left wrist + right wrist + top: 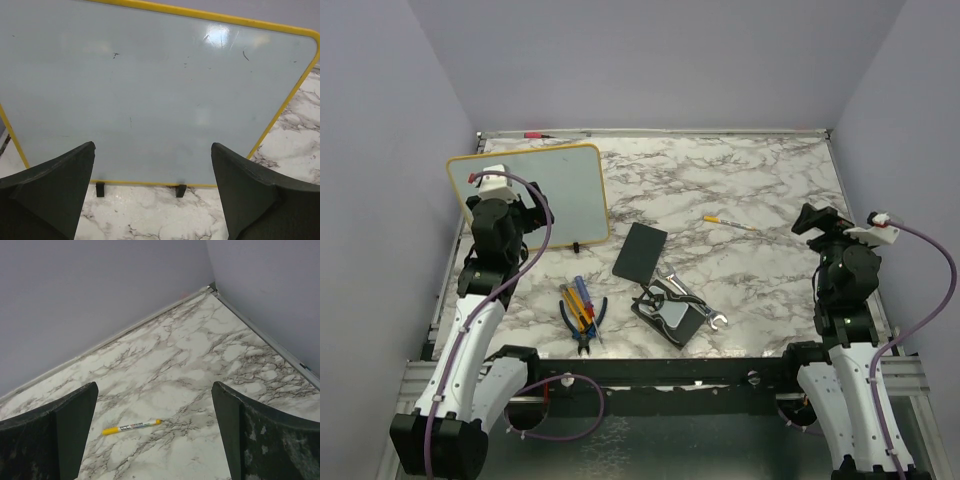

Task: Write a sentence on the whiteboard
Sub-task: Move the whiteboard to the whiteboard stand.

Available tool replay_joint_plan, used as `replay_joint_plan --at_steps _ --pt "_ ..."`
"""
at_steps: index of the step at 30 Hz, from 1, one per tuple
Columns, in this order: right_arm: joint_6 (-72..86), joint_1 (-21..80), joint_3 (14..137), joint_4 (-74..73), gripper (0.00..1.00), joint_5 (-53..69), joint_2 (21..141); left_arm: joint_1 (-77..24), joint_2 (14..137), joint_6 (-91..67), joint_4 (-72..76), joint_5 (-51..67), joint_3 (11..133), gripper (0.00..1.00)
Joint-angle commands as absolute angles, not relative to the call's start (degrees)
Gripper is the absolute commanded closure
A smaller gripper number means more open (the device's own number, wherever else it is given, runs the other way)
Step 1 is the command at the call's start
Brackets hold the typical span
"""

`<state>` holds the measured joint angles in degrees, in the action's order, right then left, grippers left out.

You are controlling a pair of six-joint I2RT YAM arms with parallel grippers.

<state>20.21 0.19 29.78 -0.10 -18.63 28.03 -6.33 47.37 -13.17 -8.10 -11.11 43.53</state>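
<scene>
Nothing of the sentence is on the board yet, so the task looks to be at its very start. The whiteboard (555, 185) stands in the upper left of the overhead view, propped on small black feet on the marble table (760, 180). In the left wrist view its glossy face fills most of the frame and shows only a few faint specks and smudges, no letters. The left gripper (152, 150) faces the board from just in front, its jaws spread wide with nothing between them. The right gripper (154, 387), at the right side of the overhead view, is equally wide and empty. A yellow-capped marker (730, 222) lies flat on the table right of centre in that view, well apart from the board. It also shows in the lower middle of the right wrist view (131, 427), ahead of the open fingers and untouched. A flat black pad (640, 252) sits near the centre, with pliers and screwdrivers (582, 312) lower left of it and a cluster of wrenches (678, 308) lower right. None of these seems to matter to the job. By my reading, everything is left to do: pick up the marker, uncap it if the cap is on, carry it across to the board and write the words.
</scene>
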Motion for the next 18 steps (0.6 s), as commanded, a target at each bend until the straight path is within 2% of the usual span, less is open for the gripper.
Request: replay_joint_plan --at_steps 1,12,18 --pt "21.1 0.0 29.3 -0.5 0.0 -19.4 28.7 -6.1 49.0 -14.3 -9.6 -10.5 44.9 0.01" --pt "21.3 0.0 29.3 -0.5 0.0 -19.1 27.5 -8.0 50.1 -18.7 -9.7 -2.8 42.2 0.01" --pt "22.0 0.0 28.8 -1.0 0.0 -18.4 26.3 -17.5 51.5 -23.4 -9.6 -10.5 39.9 0.02"
